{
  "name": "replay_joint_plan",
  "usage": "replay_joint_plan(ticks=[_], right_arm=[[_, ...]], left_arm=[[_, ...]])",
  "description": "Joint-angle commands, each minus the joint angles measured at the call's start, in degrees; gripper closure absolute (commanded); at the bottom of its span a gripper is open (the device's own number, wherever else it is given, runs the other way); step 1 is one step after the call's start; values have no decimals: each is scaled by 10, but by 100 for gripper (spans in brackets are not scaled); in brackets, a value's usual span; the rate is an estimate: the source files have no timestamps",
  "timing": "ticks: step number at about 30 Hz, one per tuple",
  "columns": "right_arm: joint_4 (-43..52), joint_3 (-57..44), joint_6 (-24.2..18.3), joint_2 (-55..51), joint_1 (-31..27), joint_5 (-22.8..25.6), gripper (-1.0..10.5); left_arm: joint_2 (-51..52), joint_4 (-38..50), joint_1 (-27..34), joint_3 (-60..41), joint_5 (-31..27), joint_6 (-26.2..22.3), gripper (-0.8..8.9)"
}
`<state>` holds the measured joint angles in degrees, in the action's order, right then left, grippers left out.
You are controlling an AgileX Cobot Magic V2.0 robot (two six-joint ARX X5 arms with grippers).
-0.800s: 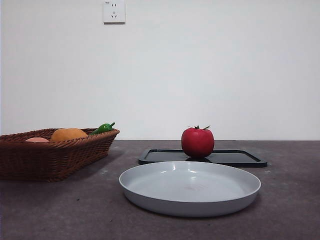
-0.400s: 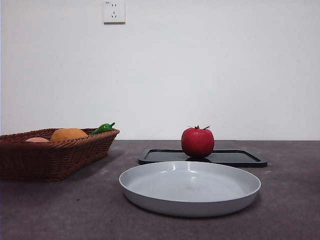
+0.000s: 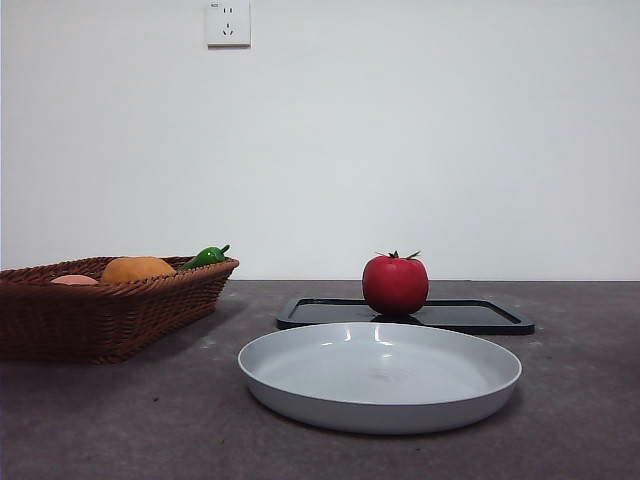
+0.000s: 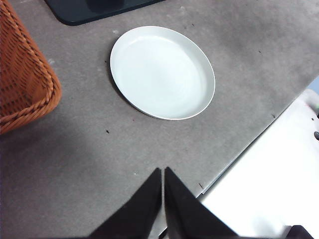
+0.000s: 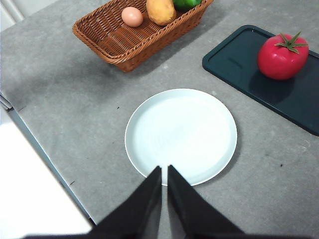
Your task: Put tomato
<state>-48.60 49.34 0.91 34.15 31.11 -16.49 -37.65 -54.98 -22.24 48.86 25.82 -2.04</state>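
The red tomato (image 3: 395,285) with a green calyx stands on a black tray (image 3: 470,316) behind a white plate (image 3: 380,400). In the right wrist view the tomato (image 5: 281,56) sits on the tray (image 5: 299,99), far beyond my right gripper (image 5: 164,172), which is shut and empty above the near rim of the plate (image 5: 149,119). My left gripper (image 4: 163,174) is shut and empty, high over the table's edge, short of the plate (image 4: 162,72). Neither gripper shows in the front view.
A wicker basket (image 3: 100,315) at the left holds a yellow-brown potato (image 3: 137,268), a green pepper (image 3: 207,256) and a pale egg (image 5: 132,16). It also shows in the left wrist view (image 4: 22,79). A white surface (image 4: 269,184) borders the table edge.
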Motion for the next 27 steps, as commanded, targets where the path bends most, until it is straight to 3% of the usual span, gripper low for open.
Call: replay_joint_plan(ticks=[1, 9, 16, 27], right_arm=[[6, 2, 5, 2, 4, 0, 940], [6, 2, 5, 2, 4, 0, 940], [6, 2, 5, 2, 4, 0, 940], [6, 2, 5, 2, 4, 0, 940]], left_arm=[[9, 21, 2, 10, -9, -3, 806], [98, 254, 71, -12, -91, -45, 806], [210, 445, 136, -125, -190, -83, 806], [337, 475, 199, -330, -199, -73, 806]])
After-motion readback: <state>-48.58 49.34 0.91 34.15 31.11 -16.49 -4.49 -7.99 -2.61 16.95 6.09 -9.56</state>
